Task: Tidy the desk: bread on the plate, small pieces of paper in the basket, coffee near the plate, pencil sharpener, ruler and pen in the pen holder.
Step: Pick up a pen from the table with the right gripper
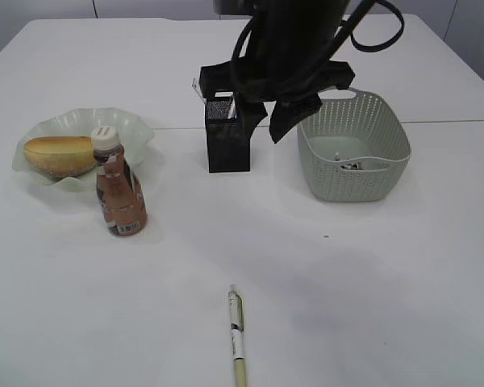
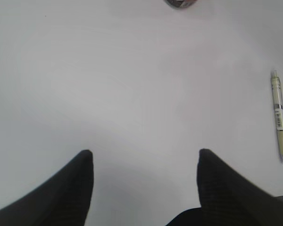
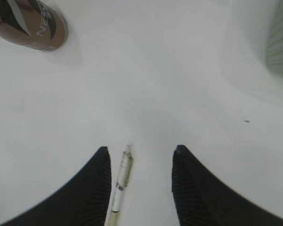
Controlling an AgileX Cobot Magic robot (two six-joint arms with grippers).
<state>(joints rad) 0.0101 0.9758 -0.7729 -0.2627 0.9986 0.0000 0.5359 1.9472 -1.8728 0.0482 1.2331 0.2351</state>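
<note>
While the smooth white desk [image 1: 371,274] fills the exterior view, a thin seam runs across it behind the objects. At left sits the plate [image 1: 133,127], pale green and translucent with a ruffled rim, holding the bread [image 1: 60,155], a golden oblong bun. Just in front of the plate stands the coffee [image 1: 120,189], a small plastic bottle of light brown liquid with a white cap. At centre the pen holder [image 1: 227,145], a black square mesh cup, stands upright with something pale showing at its mouth. To its right is the basket [image 1: 363,165], grey-green with perforated sides, with small scraps inside. A slim pen [image 1: 237,335] with a pale barrel lies alone near the front edge. Dark arm parts and cables hang over the holder and the basket's rear. From the left wrist view, the left gripper [image 2: 145,160] hovers over bare desk, its two black textured fingers wide apart with nothing between them, the pen lying well off to the right. From the right wrist view, the right gripper [image 3: 140,157] points down with its dark ribbed fingers parted, the pen lying on the desk between them close by the left finger, the bottle at upper left and the basket's wall at upper right.
</note>
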